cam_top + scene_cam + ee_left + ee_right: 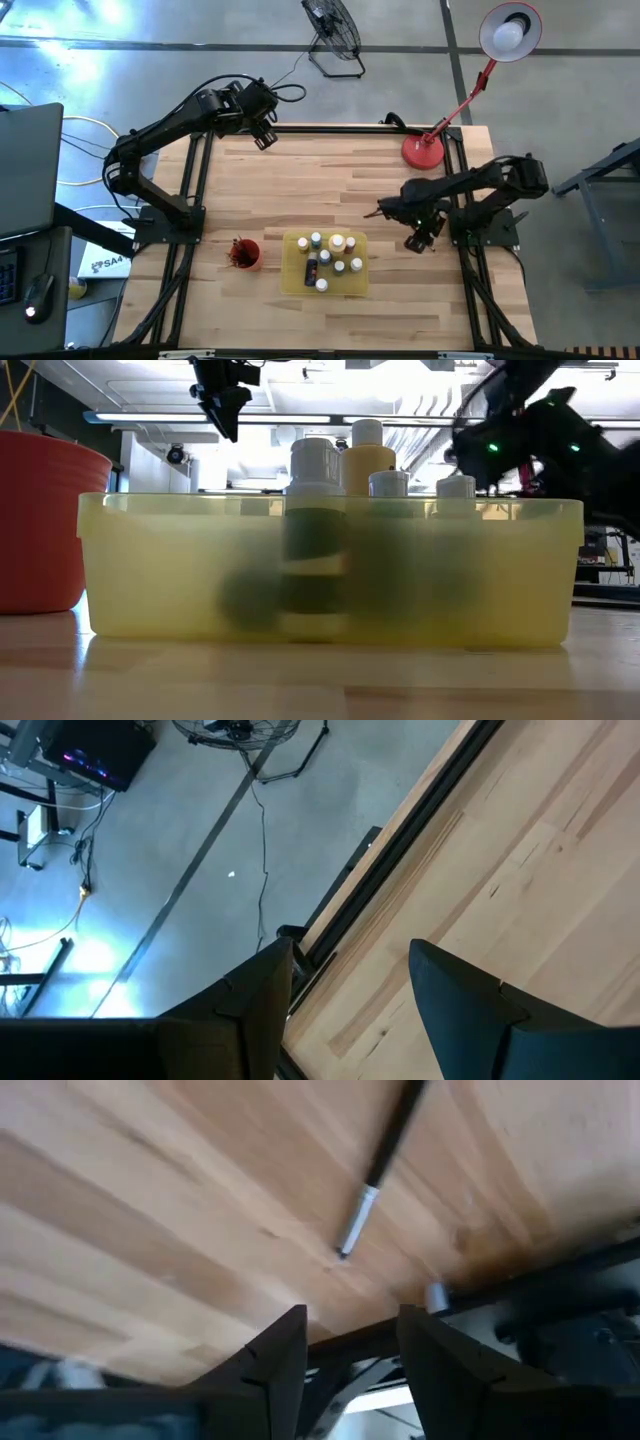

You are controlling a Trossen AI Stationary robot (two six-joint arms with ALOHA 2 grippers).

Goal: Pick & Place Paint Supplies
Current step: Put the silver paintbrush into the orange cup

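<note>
Several small paint bottles (328, 258) with pale caps stand in a flat yellow tray (292, 280) near the table's front middle; in the low view their caps (315, 460) rise above the tray wall (150, 560). A thin dark paintbrush (372, 1175) with a silver ferrule lies flat on the wood just ahead of my right gripper (350, 1320), which is open, low over the table right of the tray (420, 242), with nothing between its fingers. My left gripper (264, 138) hangs open and high over the far left edge (350, 950).
A red cup (243, 253) holding brushes stands left of the tray. A red desk lamp's base (423, 150) sits at the far right corner. The black frame rail (400, 840) runs along the table's edges. Bare wood lies between the tray and the far edge.
</note>
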